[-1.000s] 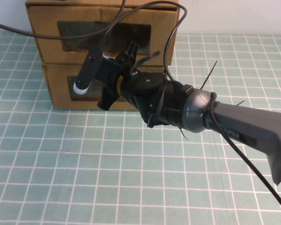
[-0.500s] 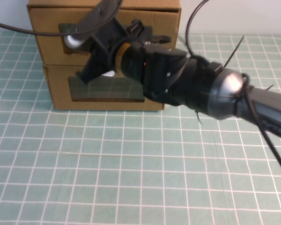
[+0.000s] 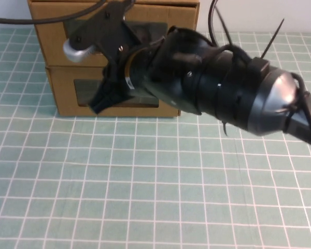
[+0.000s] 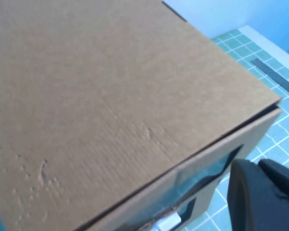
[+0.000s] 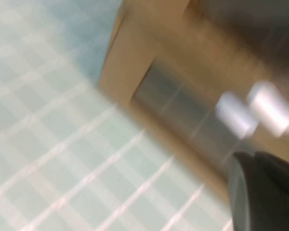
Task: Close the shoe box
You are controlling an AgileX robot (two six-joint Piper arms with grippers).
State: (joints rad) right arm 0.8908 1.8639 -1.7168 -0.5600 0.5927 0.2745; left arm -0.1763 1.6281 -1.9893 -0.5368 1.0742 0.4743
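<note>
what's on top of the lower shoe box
A second cardboard box sits stacked on the shoe box. The right gripper and its arm cover much of both fronts; the left gripper hangs over the stack, partly seen.

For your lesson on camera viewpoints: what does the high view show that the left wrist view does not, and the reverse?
Only the high view shows the right arm and its right gripper at the lower shoe box. Only the left wrist view shows the upper box's plain top panel, seen from above; the left gripper itself is partly seen. Both share the upper cardboard box with its front window.
</note>
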